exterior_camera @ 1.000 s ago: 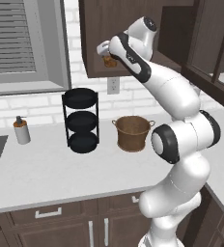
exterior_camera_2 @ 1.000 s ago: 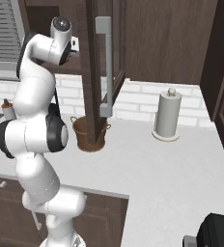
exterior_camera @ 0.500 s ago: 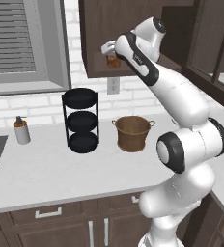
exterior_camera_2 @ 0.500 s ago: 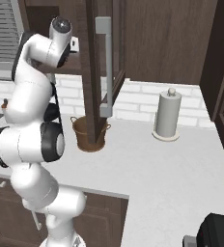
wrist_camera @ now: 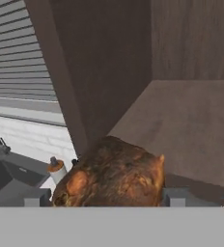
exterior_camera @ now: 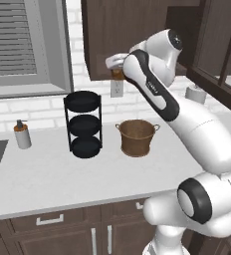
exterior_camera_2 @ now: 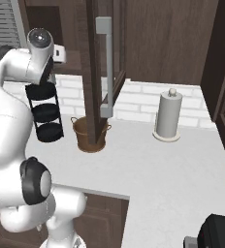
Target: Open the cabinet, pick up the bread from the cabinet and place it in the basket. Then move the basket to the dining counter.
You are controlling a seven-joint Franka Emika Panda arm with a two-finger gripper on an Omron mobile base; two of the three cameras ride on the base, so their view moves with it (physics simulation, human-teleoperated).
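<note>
The golden-brown bread [wrist_camera: 111, 176] sits between my two fingertips, and my gripper [wrist_camera: 105, 198] is shut on it. In the left base view the gripper [exterior_camera: 116, 63] holds the bread [exterior_camera: 118, 74] at the front lower edge of the dark wooden cabinet [exterior_camera: 122, 35]. The cabinet's glass door [exterior_camera_2: 102, 63] stands open, and its bare shelf [wrist_camera: 196, 120] lies behind the loaf. The woven basket [exterior_camera: 136, 137] stands on the white countertop below and slightly right of the gripper. The dining counter is out of view.
A black three-tier rack [exterior_camera: 82, 124] stands left of the basket, and a soap bottle [exterior_camera: 22, 134] is further left by the sink edge. A paper towel holder [exterior_camera_2: 168, 116] stands at the back right. Another open cabinet door [exterior_camera: 222, 55] juts out at the right.
The arm's upper links have swung lower and to the right. The gripper with the bread has come slightly down and out from the cabinet's edge.
</note>
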